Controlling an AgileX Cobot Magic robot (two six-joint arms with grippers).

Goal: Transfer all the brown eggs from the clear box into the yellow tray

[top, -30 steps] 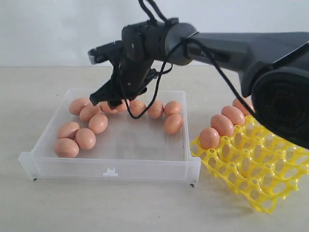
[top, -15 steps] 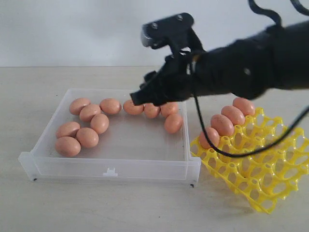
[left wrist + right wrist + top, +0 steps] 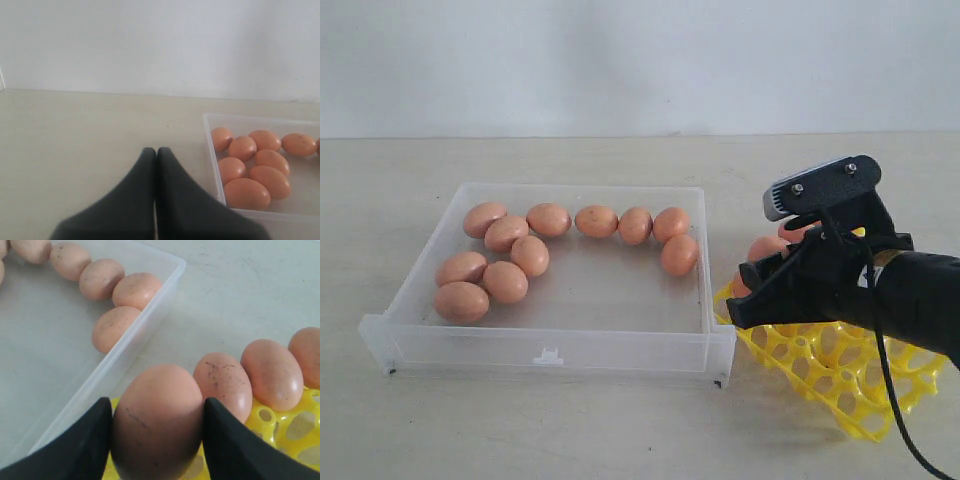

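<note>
Right wrist view has the right gripper [image 3: 156, 440] clamped on one brown egg [image 3: 159, 400], a finger on each side of the shell, hanging just over the near edge of the yellow tray [image 3: 295, 427]. Four eggs [image 3: 272, 372] already sit there in a row, the nearest just beside the held one.

In the exterior view, a second ago this arm was over the back row of the clear box [image 3: 550, 345]. It has since swung out to 3 o'clock of the box and now sits low over the tray [image 3: 840, 385]. The pick looks done, and what is left of this cycle is to lower the egg into a free cup and let go. Eleven eggs [image 3: 505, 281] remain in the box.

The left gripper [image 3: 156, 152] is pressed closed on nothing, parked outside the box.
</note>
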